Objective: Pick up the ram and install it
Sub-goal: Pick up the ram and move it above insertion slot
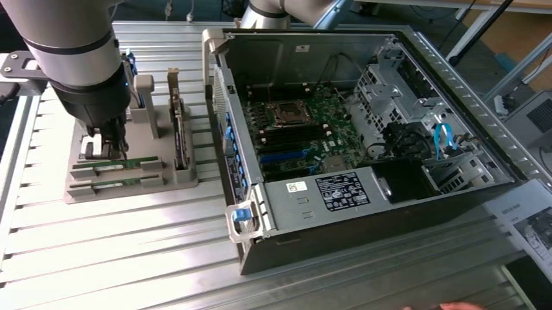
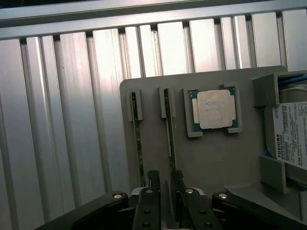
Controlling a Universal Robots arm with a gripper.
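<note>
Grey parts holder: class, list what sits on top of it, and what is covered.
Two ram sticks on edge, a processor chip, a labelled drive and an upright expansion card sit on the grey holder. The open pincer hides one end of the sticks.

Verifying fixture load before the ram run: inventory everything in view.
grey plastic parts holder: 1, grey, exterior view's left
long thin green ram sticks: 2, green, parallel holder slots
square silver processor chip: 1, silver, holder recess
dark upright expansion card: 1, dark, in holder
white-labelled hard drive: 1, silver, in holder
open computer case: 1, dark, beside holder
ribbed aluminium table: 1, silver, underneath
robot arm's tool: 1, black, open above the ram sticks
</note>
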